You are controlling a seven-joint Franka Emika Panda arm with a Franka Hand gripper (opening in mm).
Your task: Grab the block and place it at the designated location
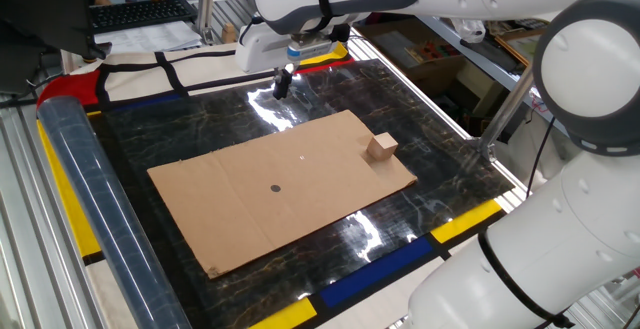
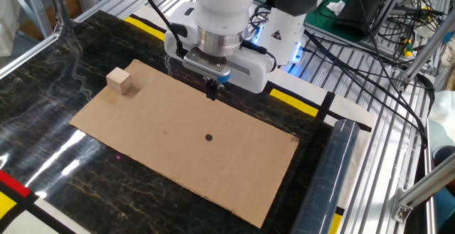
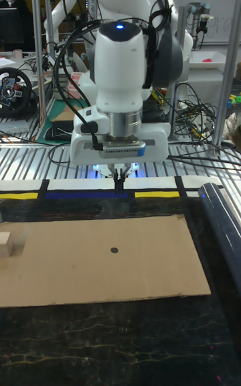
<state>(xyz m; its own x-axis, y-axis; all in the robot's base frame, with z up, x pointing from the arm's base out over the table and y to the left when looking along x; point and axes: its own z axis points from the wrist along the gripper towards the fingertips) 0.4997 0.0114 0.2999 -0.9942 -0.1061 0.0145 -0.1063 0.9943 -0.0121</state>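
Note:
The block (image 1: 381,148) (image 2: 119,81) (image 3: 6,244) is a small light-tan wooden cube resting on the brown cardboard sheet (image 1: 240,209) near one of its corners. The designated location (image 1: 276,189) (image 2: 209,137) (image 3: 114,250) is a tiny black dot near the sheet's middle. My gripper (image 1: 282,82) (image 2: 211,92) (image 3: 119,183) hangs above the sheet's middle, well away from the block, fingers pressed together with nothing between them.
The cardboard lies on a dark marbled tabletop (image 1: 200,119) bordered by yellow, blue and red tape. A clear plastic-wrapped roll (image 1: 90,209) (image 2: 327,170) runs along one table side. Cables and aluminium rails (image 2: 384,84) surround the table. A tiny white speck (image 1: 302,154) marks the cardboard.

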